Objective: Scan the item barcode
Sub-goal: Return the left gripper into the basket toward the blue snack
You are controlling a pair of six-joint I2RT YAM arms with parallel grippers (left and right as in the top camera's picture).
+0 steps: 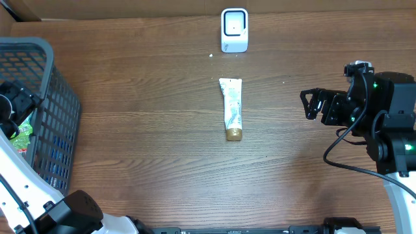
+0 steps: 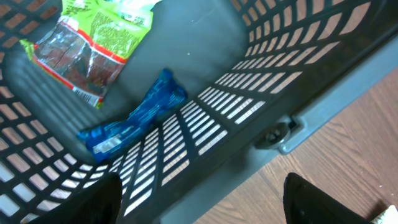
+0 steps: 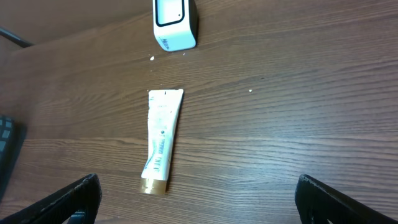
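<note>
A white tube with a gold cap (image 1: 231, 108) lies flat in the middle of the table, cap toward the front. In the right wrist view the tube (image 3: 161, 140) lies ahead of the jaws and to their left. A white barcode scanner (image 1: 234, 29) stands upright at the back, beyond the tube, and the right wrist view catches this scanner (image 3: 175, 23) too. My right gripper (image 1: 312, 104) hovers to the right of the tube, open and empty (image 3: 199, 199). My left gripper (image 1: 12, 107) hangs over the basket's rim, open with nothing between its fingers (image 2: 199, 205).
A grey slotted basket (image 1: 26, 44) stands at the left edge of the table. On the floor inside its slotted wall (image 2: 261, 68) lie a green and red snack packet (image 2: 81, 53) and a blue packet (image 2: 134, 118). Bare wood surrounds the tube.
</note>
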